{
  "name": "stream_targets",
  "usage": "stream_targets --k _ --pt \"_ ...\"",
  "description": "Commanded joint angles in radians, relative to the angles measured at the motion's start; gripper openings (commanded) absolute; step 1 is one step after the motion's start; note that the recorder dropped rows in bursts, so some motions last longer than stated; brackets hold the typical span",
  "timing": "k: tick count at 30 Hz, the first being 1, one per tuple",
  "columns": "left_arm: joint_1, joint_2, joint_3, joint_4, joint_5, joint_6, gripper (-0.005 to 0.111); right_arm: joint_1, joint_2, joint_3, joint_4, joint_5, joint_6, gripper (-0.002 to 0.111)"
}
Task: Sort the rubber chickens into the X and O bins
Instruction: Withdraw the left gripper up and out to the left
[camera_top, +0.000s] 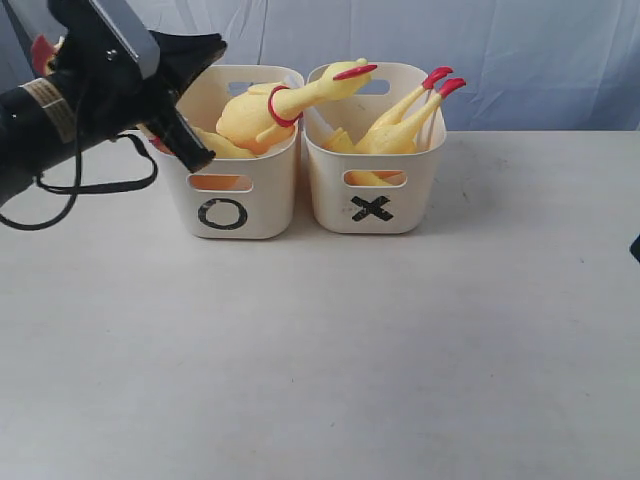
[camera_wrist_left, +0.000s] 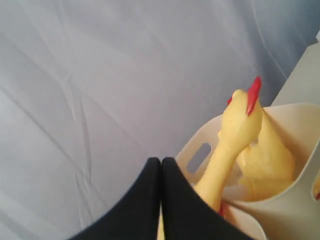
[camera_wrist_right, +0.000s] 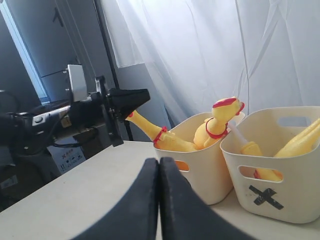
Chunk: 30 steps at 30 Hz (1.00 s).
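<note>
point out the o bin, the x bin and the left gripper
O bin (camera_top: 262, 205): exterior view, front wall, just right of its mark.
X bin (camera_top: 372, 208): exterior view, front wall, middle of its mark.
left gripper (camera_wrist_left: 160, 162): left wrist view, where the shut jaws' tips meet.

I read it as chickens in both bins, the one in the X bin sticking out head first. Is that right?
Not quite. The chicken in the X bin sticks out feet first: its red feet rise over the rim, as the exterior view shows. The rest holds.
</note>
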Motion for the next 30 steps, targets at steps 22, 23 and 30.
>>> stream_targets --k 22,23,30 --pt "-0.002 -0.929 0.16 -0.326 1.043 -0.124 0.0 -0.002 -0.004 0.001 -0.001 -0.007 -0.005 -0.001" --pt "-0.002 -0.958 0.16 -0.326 1.064 -0.124 0.0 -0.002 -0.004 0.001 -0.001 -0.007 -0.005 -0.001" --pt "-0.002 -1.119 0.16 -0.328 1.22 -0.124 0.0 -0.002 -0.004 0.001 -0.001 -0.007 -0.005 -0.001"
